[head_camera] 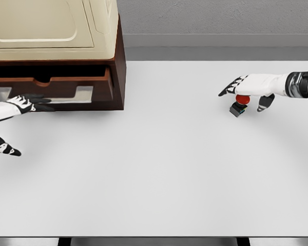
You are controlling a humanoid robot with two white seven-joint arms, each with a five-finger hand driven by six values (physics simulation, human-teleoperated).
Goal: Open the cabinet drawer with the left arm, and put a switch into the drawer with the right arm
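At the upper left of the frame stands a dark brown cabinet (118, 61) with a cream top, on the white surface (159, 169). Its drawer (56, 88) is pulled out a little. The left hand (18, 105) reaches to the metal handle (46, 97) of the drawer; its fingers (38, 106) lie stretched at the handle, and I cannot tell if they grip it. At the right of the frame, the right hand (251, 87) is just above the switch (239, 104), a small black box with a red button on the surface. Its fingers are spread and hold nothing.
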